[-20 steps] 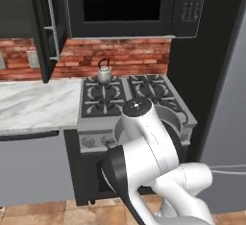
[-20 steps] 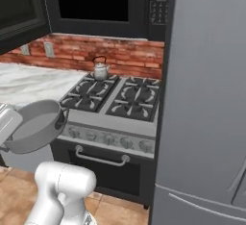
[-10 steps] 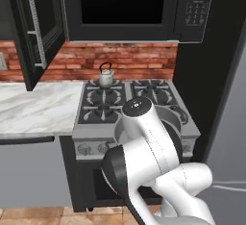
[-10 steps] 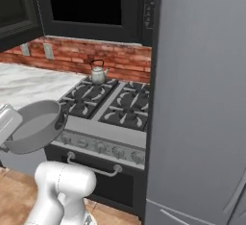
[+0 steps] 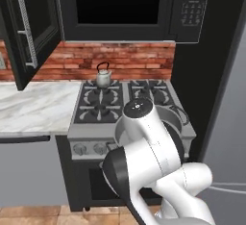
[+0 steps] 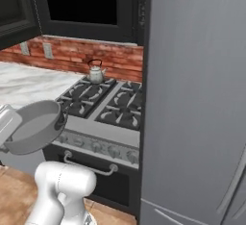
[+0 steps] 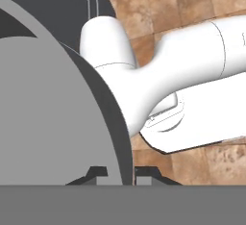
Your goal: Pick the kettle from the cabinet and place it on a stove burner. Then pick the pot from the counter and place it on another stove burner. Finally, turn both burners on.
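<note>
Gripping the wide, shallow grey pot [image 6: 33,125] by its rim, the pincer [image 7: 120,173] holds it tilted, 1 dark loop handle showing.

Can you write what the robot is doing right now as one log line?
kettle: on back-left burner | pot: held by rim, off stove | gripper: shut on pot | burners: cannot tell if on

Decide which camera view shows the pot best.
The right base view: the pot hangs whole in front of the range. In the left base view the arm hides most of it; the hand view gives a close-up of its rim between the fingertips.
</note>
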